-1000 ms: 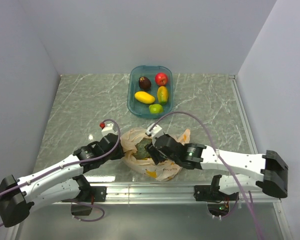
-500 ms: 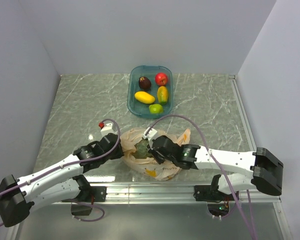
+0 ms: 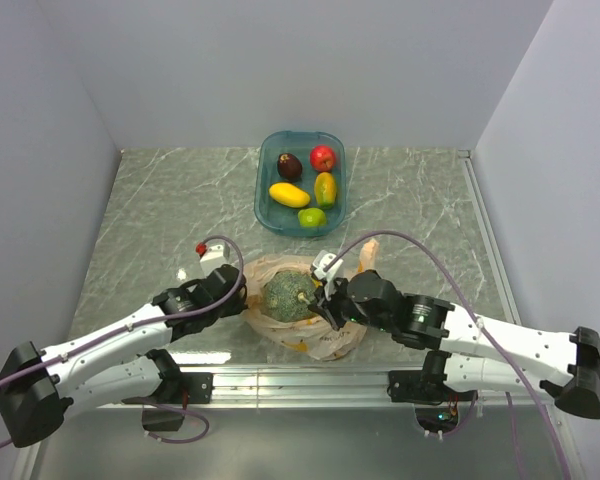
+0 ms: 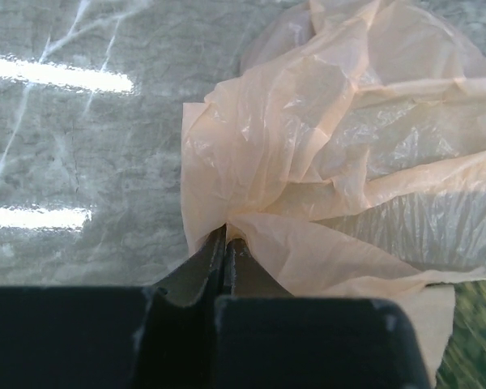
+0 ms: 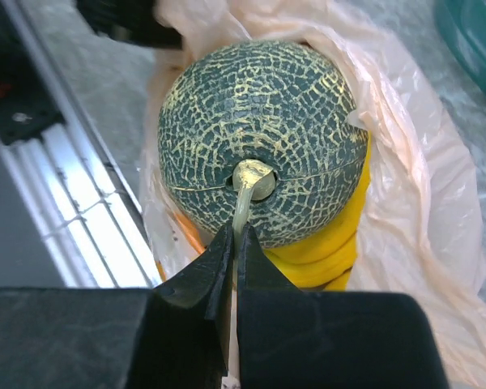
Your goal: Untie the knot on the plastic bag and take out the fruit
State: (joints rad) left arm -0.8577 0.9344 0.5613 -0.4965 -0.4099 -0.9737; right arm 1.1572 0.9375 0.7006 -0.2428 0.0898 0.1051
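**Q:** Right gripper: what does it hold?

**A:** Its jaws are closed on the pale stem of the green melon. The melon sits in the open plastic bag, touching a banana bunch, near the front edge of the table.

**Q:** And the left gripper?

**A:** Pinched shut on the bag's rim, likely anchoring it so the melon lifts free. The blue tub waits beyond.
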